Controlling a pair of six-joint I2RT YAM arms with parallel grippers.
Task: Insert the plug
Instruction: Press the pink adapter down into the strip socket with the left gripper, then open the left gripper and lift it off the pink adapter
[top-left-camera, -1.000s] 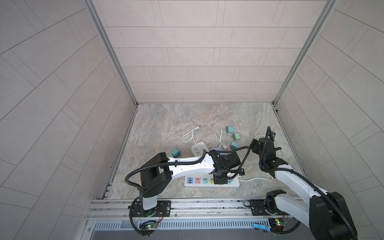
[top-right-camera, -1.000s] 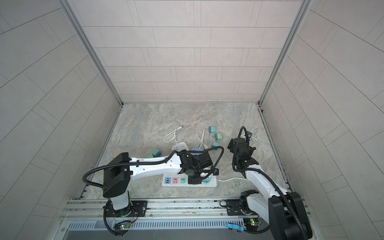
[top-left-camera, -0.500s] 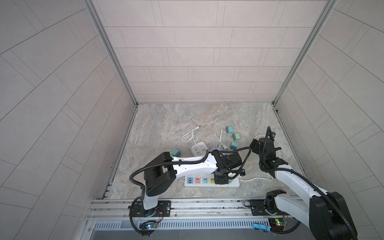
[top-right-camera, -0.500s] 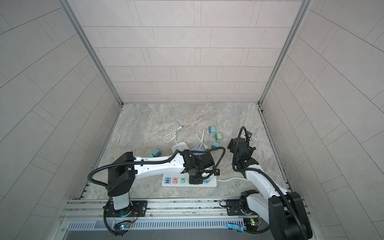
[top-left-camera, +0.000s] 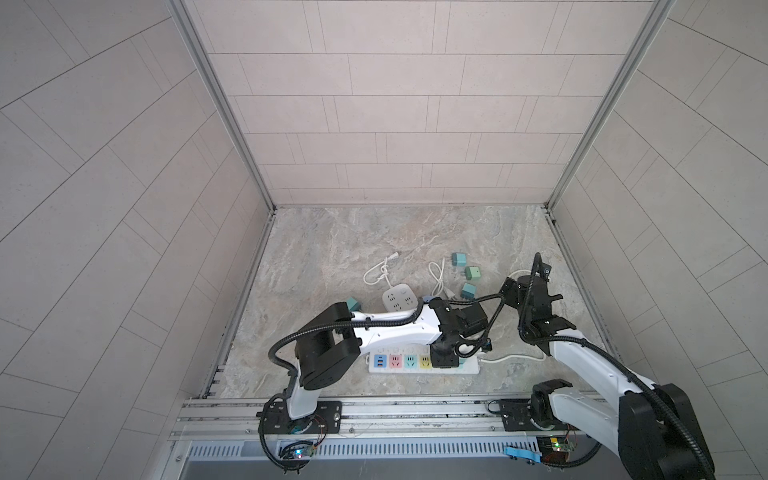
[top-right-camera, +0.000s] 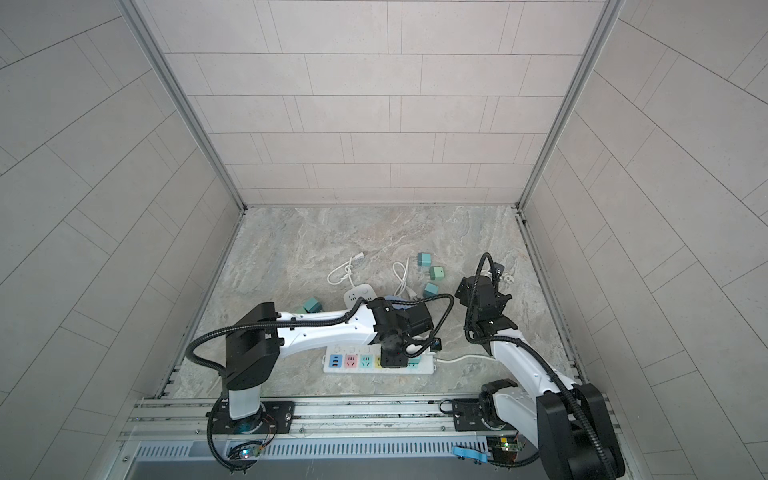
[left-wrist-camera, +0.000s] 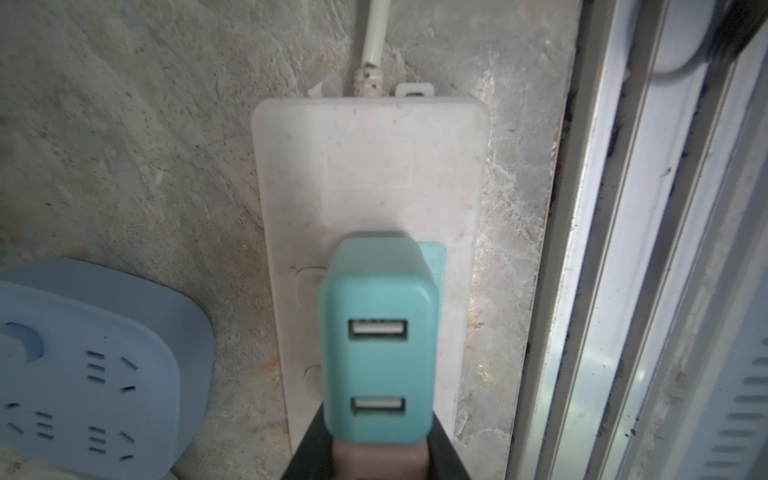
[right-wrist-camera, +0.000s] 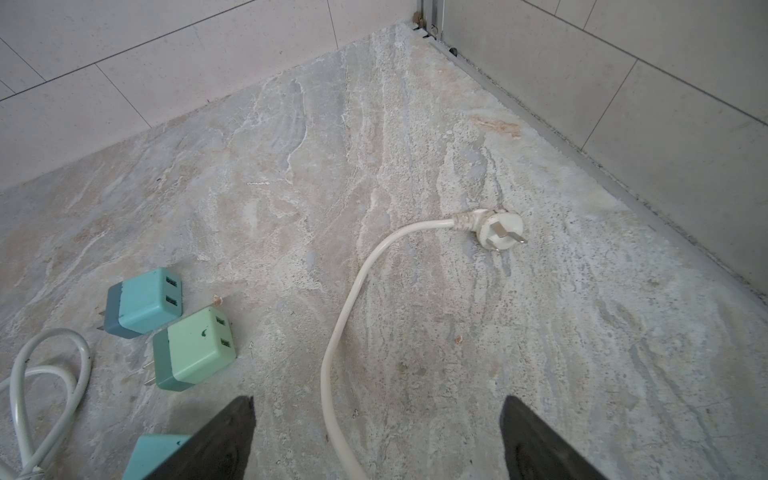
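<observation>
Your left gripper (left-wrist-camera: 376, 457) squeezes the teal plug (left-wrist-camera: 376, 357) right over the teal socket (left-wrist-camera: 434, 262) of the white power strip (left-wrist-camera: 370, 166), your right gripper (right-wrist-camera: 378, 419) is spread wide and empty, so next, I think, you push straight down with pins lined up.

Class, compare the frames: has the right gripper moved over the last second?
No. The right gripper holds the same spot, just right of the nearest teal plug.
</observation>
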